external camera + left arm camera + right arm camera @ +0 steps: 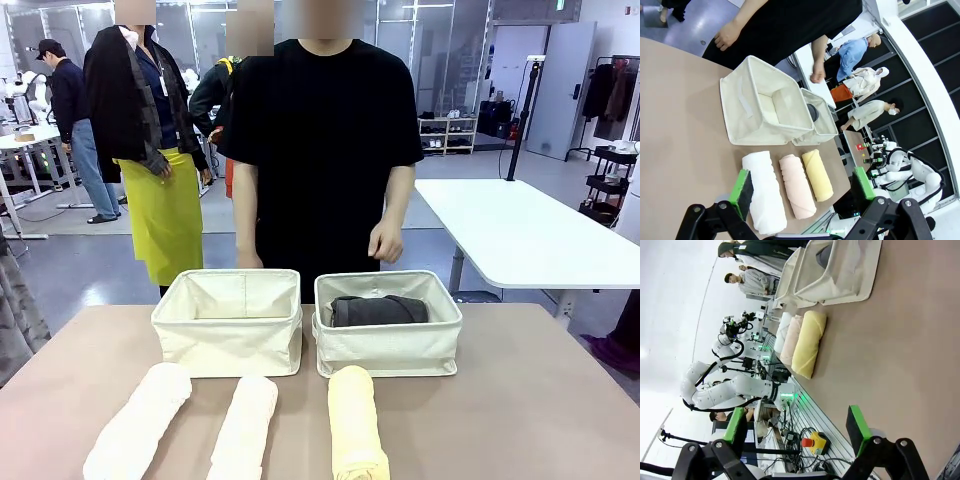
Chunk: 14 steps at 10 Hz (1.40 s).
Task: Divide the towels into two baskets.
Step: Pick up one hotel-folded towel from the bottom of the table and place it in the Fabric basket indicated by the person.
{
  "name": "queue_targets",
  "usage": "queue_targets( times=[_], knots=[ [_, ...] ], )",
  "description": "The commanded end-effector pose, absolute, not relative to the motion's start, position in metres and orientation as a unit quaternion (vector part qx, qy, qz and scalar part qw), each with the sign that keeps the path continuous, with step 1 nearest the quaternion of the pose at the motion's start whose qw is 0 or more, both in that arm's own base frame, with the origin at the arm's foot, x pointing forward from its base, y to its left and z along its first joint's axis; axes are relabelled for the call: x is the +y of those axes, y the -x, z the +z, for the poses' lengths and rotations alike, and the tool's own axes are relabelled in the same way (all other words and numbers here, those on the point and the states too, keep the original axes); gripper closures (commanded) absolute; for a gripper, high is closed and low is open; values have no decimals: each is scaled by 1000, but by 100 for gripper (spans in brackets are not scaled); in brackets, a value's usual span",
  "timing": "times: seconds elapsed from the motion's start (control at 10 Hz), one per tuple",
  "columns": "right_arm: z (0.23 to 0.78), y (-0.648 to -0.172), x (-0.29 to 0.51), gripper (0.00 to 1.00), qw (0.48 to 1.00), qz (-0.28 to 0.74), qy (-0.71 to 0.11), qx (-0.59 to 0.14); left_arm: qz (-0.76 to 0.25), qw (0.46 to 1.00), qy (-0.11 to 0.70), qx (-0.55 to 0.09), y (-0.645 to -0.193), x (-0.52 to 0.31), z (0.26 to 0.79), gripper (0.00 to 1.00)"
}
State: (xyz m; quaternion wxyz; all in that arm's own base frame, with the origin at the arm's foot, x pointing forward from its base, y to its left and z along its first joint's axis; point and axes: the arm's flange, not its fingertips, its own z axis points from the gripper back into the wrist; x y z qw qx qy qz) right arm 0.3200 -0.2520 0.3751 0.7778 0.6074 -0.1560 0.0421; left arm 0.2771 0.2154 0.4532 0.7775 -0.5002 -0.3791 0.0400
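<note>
Charcoal towel (380, 311) sits in right basket (390, 352); three pale rolls (245, 425) wait (left basket (228, 348) seemingly empty). Left gripper (802, 190), right gripper (797, 424) gape empty; next, grasp a roll.

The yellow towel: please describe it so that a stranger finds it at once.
On the brown table, three rolled towels lie in a row before two cream baskets. The yellow towel is the rightmost roll, before the basket holding a dark towel; the other two rolls are white and pale pink.

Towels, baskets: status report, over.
Left tool, right tool open. Charcoal rolled towel in right cream fabric basket; left basket empty. One white roll, one pale pink roll, one yellow roll on table. Person's hand behind right basket.
</note>
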Motion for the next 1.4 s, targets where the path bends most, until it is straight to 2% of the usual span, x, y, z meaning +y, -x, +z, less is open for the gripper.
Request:
queue_targets(
  times=[0.0,1.3],
  knots=[
    [377,-319,-254,0,781,46,-604,-152,40,775,502,-382,-275,217,454,0],
    [377,-319,-254,0,781,46,-604,-152,40,775,502,-382,-275,217,454,0]
  ],
)
